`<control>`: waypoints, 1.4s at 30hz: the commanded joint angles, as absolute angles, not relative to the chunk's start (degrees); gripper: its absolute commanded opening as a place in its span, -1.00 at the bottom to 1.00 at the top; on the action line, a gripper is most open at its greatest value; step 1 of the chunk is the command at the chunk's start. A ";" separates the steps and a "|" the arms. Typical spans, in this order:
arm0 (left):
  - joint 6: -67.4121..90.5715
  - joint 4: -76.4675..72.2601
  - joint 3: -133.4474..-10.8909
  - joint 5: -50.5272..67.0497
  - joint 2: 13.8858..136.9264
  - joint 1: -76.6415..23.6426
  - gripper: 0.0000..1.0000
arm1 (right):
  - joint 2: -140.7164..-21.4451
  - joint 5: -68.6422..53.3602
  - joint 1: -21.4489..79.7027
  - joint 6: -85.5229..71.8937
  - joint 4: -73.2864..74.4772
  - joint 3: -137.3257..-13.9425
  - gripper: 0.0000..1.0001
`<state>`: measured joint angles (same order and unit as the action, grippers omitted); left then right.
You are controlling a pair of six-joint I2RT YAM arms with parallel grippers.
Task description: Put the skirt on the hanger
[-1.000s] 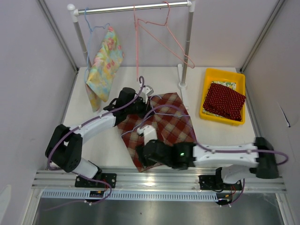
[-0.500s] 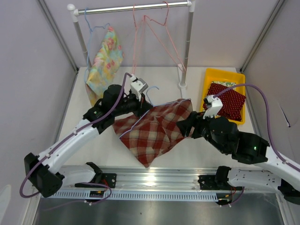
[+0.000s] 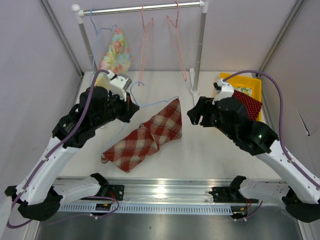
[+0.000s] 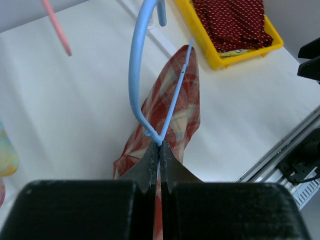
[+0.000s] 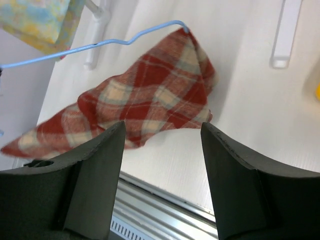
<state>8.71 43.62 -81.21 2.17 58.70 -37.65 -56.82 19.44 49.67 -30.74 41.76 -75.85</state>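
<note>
Left pincer (image 4: 159, 148) pinching blue hanger (image 4: 131, 70), red plaid skirt (image 4: 190, 100) drooping, folded

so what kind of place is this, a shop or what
Likely a robot test cell, not a shop: two arms bolted to a metal rail at a white table, plain panel walls, a small clothes rack and a yellow bin.

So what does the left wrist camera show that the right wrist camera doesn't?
Only the left wrist view shows the bin with a red cloth in it, a bit of pink hanger, and the left fingers shut on the blue hanger. The right wrist view shows more of the floral cloth, a white rack foot, and the right fingers open with nothing between them. Both show the blue hanger with the skirt draped on it.
</note>
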 commanded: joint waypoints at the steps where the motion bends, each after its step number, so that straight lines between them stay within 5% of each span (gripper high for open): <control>1: 12.83 49.03 -86.83 -3.86 57.57 -37.62 -1.00 | -60.19 13.27 47.46 -28.04 39.03 -80.24 0.33; 16: 14.07 61.17 -102.37 -20.91 66.00 -37.62 -1.00 | -65.92 8.44 41.84 -25.66 37.00 -84.02 0.33; 42: 7.47 57.13 -135.88 -17.84 95.89 -22.50 -1.00 | -59.68 7.56 35.16 -22.15 41.57 -83.58 0.34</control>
